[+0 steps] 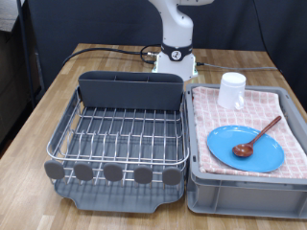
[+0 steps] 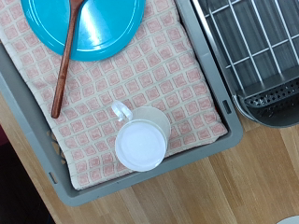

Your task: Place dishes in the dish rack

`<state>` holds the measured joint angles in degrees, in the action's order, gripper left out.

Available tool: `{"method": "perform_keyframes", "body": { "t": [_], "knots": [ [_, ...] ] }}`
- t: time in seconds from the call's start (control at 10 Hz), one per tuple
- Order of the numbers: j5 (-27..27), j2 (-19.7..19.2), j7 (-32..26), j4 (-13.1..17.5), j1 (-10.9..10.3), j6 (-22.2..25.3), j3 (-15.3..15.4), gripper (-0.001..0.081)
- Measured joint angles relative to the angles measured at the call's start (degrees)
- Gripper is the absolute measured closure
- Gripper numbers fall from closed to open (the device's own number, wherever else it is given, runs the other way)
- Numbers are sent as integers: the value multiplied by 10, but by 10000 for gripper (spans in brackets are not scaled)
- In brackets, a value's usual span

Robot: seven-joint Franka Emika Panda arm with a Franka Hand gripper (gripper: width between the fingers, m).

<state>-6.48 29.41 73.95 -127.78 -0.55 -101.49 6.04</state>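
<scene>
The exterior view takes in the whole dish rack (image 1: 120, 134), its wire grid bare, with the utensil holder (image 1: 129, 91) along its far side on the wooden worktop (image 1: 58, 91). To the exterior view's right sits the grey bin (image 1: 240, 196) lined with the checked cloth (image 1: 216, 120), carrying the white mug (image 1: 231, 90), the blue plate (image 1: 247, 149) and the wooden spoon (image 1: 257, 136) lying across the plate. The wrist view looks down on the mug (image 2: 142, 143), showing its handle and a corner of the rack (image 2: 257, 51). The pincer appears in neither picture, so its opening cannot be told; only the arm's base (image 1: 177, 43) seems visible.
</scene>
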Motion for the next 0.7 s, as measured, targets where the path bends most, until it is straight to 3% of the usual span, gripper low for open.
{"method": "perform_keyframes", "body": {
  "t": [0.3,0.5,0.7],
  "knots": [
    [-1,-5,-19,-1,-8,-23,4,4],
    [0,-29,-6,9,-14,-51,31,4],
    [6,-57,47,29,-14,-56,66,4]
  ]
}}
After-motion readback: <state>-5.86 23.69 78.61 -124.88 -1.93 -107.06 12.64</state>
